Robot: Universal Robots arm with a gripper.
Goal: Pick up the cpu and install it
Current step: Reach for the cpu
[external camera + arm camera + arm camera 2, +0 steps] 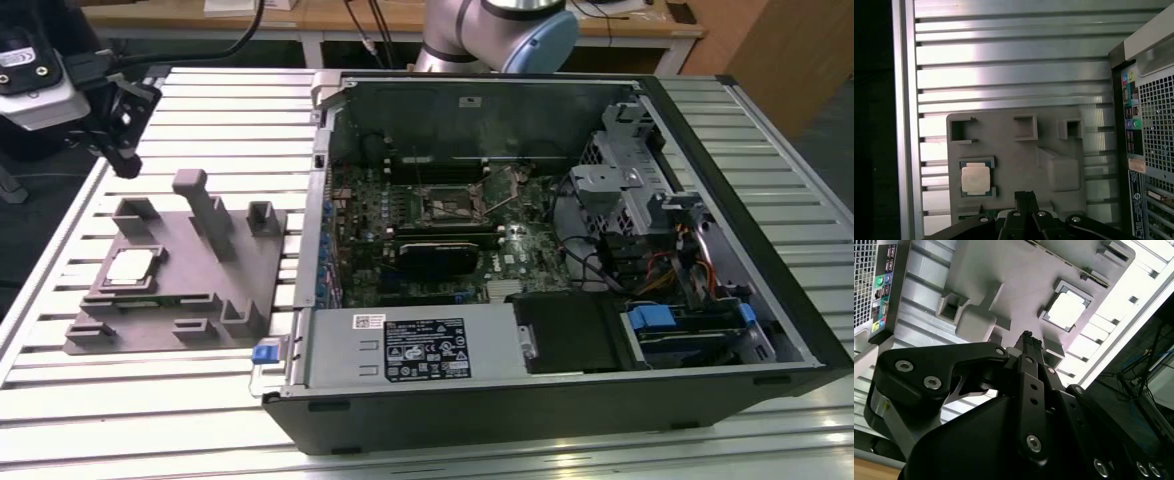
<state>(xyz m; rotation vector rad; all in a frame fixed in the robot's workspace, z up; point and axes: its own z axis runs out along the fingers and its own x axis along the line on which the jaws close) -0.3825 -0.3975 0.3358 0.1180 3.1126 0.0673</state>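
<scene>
Sitting in a square recess of the grey plastic fixture block (1019,150), the small, flat, silvery-topped square cpu (975,180) lies untouched. The black metal tool (1024,196) hovers above the block near the chip, its fingers seemingly pressed together, empty. Fixture and open black computer case (561,250) share the ribbed aluminium tabletop (1004,50).

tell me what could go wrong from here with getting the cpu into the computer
1. The cpu lies in a recess of the grey fixture, with upright posts close by; the gripper does not look centred over it, so a descent could hit the rim or a post.
2. The socket sits deep inside the case near loose cables, which the cpu might snag.
</scene>
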